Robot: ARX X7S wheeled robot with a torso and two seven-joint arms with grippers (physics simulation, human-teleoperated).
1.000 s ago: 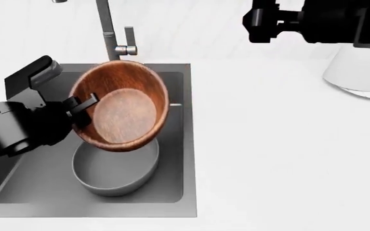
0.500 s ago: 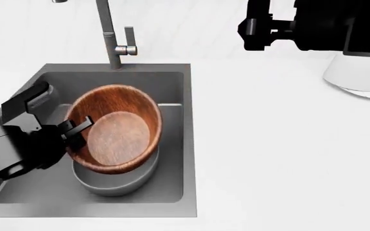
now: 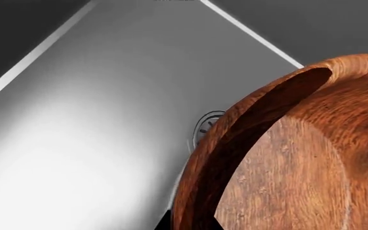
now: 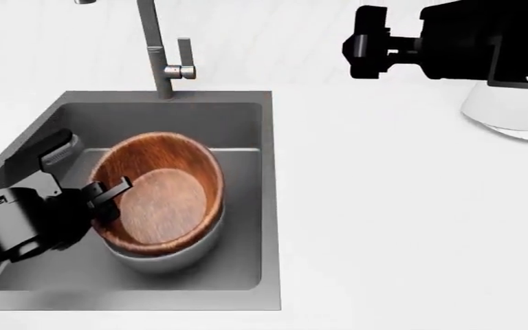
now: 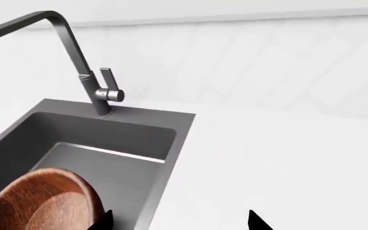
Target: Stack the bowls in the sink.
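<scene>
The wooden bowl sits slightly tilted inside the grey bowl, on the floor of the sink. Only the grey bowl's front rim and wall show beneath it. My left gripper is shut on the wooden bowl's left rim. In the left wrist view its dark fingertips straddle that rim at my left gripper, with the wooden bowl filling the frame and the drain behind it. My right gripper hovers over the counter at the back right. Its fingertips stand wide apart, so my right gripper is open and holds nothing.
A tall steel faucet rises behind the sink and also shows as the faucet in the right wrist view. A white cylindrical roll stands on the white counter at the far right, under my right arm.
The wooden bowl was tilted above the grey bowl. My left gripper has carried it down into the grey bowl and it now lies flatter. The right arm has barely shifted.
</scene>
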